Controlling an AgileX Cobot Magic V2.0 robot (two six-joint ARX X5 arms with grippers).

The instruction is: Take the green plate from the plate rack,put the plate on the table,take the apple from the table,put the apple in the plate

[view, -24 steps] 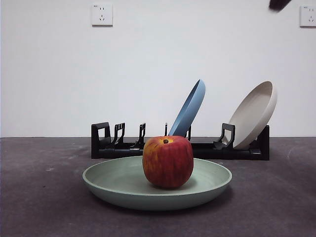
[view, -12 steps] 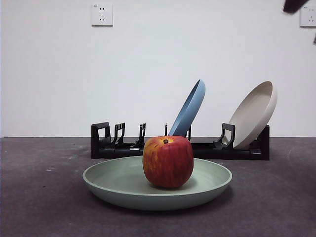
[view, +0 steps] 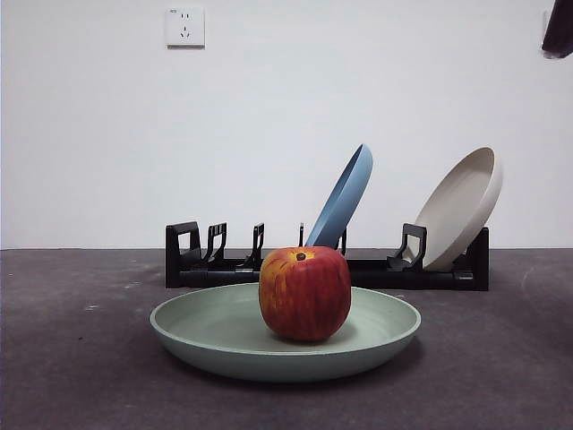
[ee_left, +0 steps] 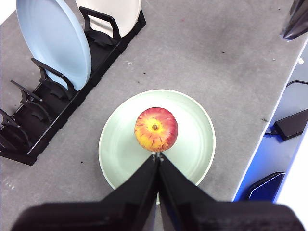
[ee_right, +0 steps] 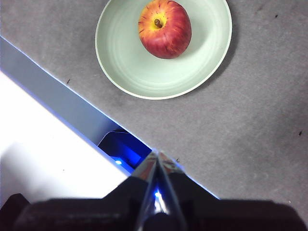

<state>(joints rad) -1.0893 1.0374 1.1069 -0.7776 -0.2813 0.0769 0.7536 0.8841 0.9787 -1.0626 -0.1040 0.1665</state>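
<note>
1. The apple (view: 304, 294) sits upright in the middle of the green plate (view: 206, 336), stem up, its red skin streaked yellow-orange near the top.
2. The green plate lies flat on the bench (view: 72, 358), in front of the plate rack (view: 192, 260) and clear of it.
3. The plate rack stands behind, long and black. A blue plate (view: 345, 193) leans in a slot near its middle, and a cream-beige plate (view: 461, 206) leans at one end. The slotted holders at the other end hold nothing.
4. In the left wrist view the left gripper (ee_left: 158, 157) hangs high above the plate, its two black jaws pressed together into a point with nothing between them. The tip lines up with the near side of the apple (ee_left: 156, 129), but it is well above and touches nothing.
5. In the right wrist view the right gripper (ee_right: 157, 156) is also clenched on nothing, its jaws meeting in a narrow tip. It is high over the bench edge, well apart from the green plate (ee_right: 134, 67) and the apple (ee_right: 164, 29).
6. In the front view only a dark arm tip (view: 559, 31) shows at a top corner, beside a white wall with a socket (view: 184, 27).
</note>
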